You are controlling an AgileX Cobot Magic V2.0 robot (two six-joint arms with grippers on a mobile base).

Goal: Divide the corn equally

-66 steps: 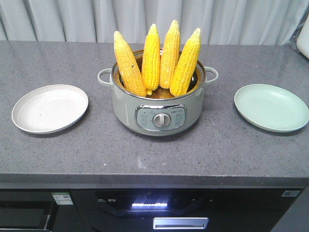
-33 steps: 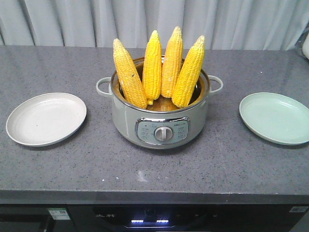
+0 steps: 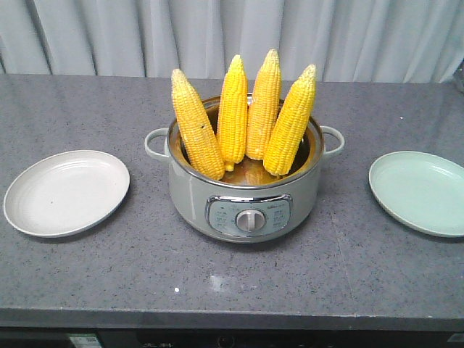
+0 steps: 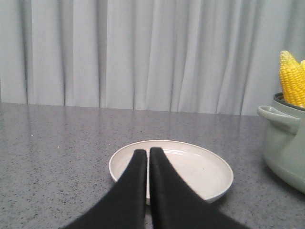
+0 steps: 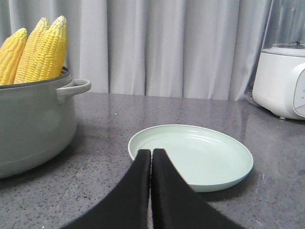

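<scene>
Corn (image 3: 233, 109): four cobs, standing tips-up in one pot (image 3: 246, 192), frame centre. Judged stiff, fairly heavy, kernels slick; take hold mid-cob, across the width. Plates: two, white plate (image 3: 65, 192) left, green plate (image 3: 419, 190) right. Left end effector (image 4: 148, 153) and right end effector (image 5: 151, 152): both closed tight, holding nothing

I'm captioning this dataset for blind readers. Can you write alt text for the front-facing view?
Four corn cobs stand tips-up in an electric pot in the middle of a grey counter. An empty white plate lies to its left, an empty green plate to its right, a curtain behind.
</scene>
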